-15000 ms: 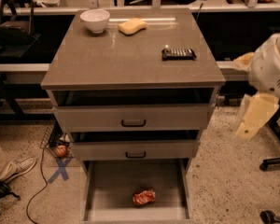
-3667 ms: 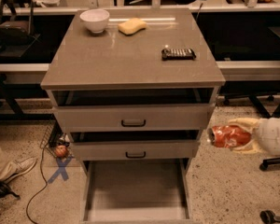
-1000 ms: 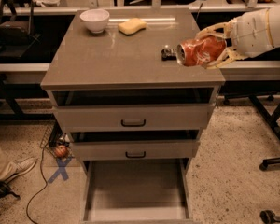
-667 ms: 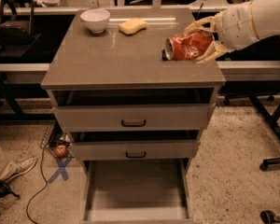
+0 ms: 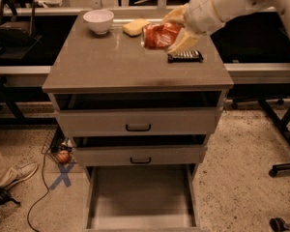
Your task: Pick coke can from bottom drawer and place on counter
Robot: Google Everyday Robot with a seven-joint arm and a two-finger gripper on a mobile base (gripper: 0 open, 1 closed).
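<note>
My gripper (image 5: pixel 176 30) comes in from the upper right and is shut on the coke can (image 5: pixel 160 36), a dented red can with white lettering. It holds the can on its side, well above the middle of the counter (image 5: pixel 116 64). The bottom drawer (image 5: pixel 140 197) is pulled open below, and its flat grey floor is bare.
On the counter stand a white bowl (image 5: pixel 98 21) at the back left, a yellow sponge-like piece (image 5: pixel 134 27) behind the can and a flat black object (image 5: pixel 184 57) to its right. Two drawers with black handles (image 5: pixel 138 127) sit above the open one. A shoe (image 5: pixel 14 174) and cable lie at left.
My gripper has carried the coke can up from beside the drawers to over the counter, then leftward past the black object toward the back middle.
</note>
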